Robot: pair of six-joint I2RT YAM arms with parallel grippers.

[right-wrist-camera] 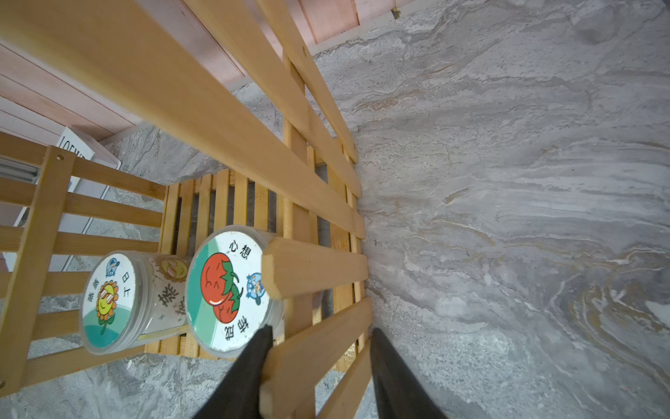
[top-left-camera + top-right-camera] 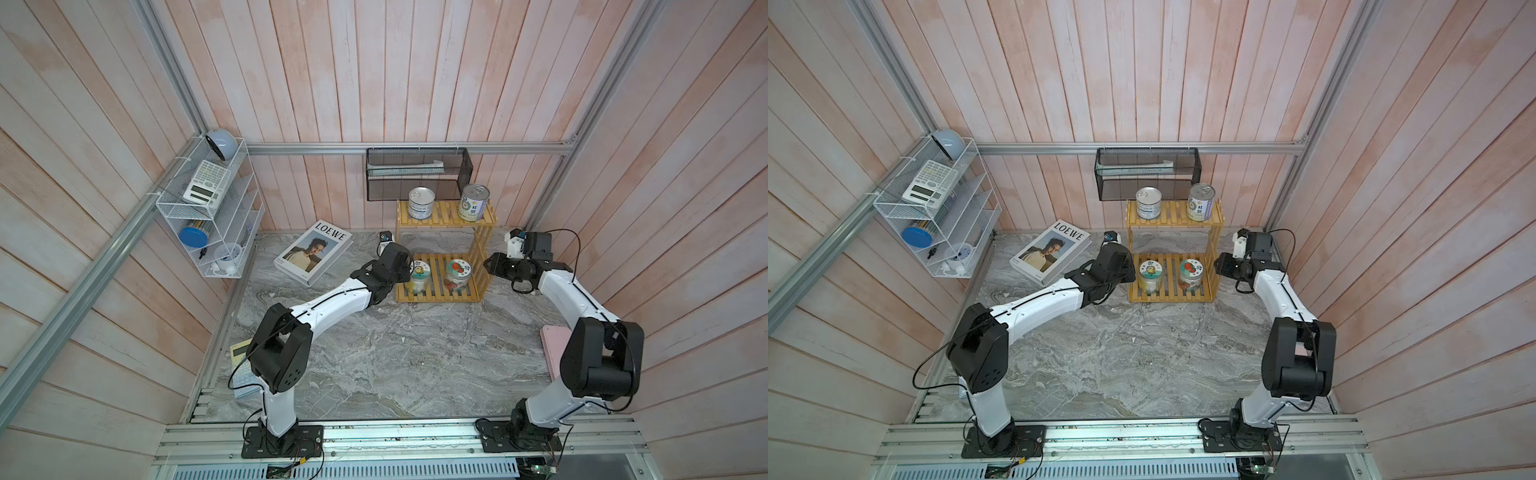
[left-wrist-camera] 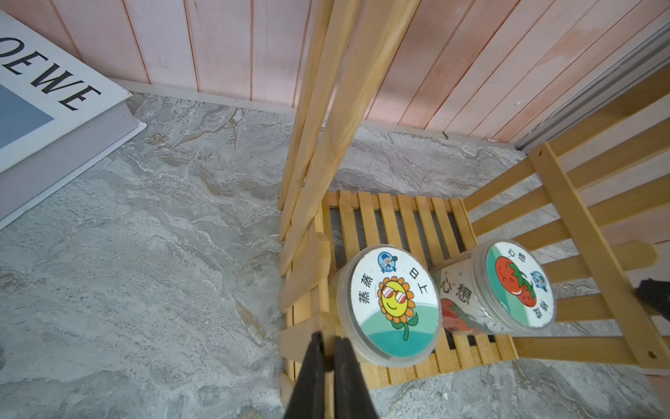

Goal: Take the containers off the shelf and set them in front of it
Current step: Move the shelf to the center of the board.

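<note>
A yellow-tan slatted wooden shelf (image 2: 446,214) stood at the far edge of the grey marbled tabletop (image 2: 415,353), with open tabletop in front of it. Only the top views showed its upper tier, holding a blue-labelled silver tin can (image 2: 420,203) and a green-labelled silver tin can (image 2: 473,203), their print too small to read. On the lower tier stood a clear jar with a sunflower lid (image 3: 393,301) reading "蒸蒸日上", just beside a clear jar with a tomato lid (image 1: 224,283) reading "心想". A white "LOEWE" book (image 2: 313,257) lay nearby. The left claw (image 3: 328,348) was closed against the shelf's side slats. The right claw (image 1: 322,330) straddled an opposite slat, and I could not tell whether it gripped.
</note>
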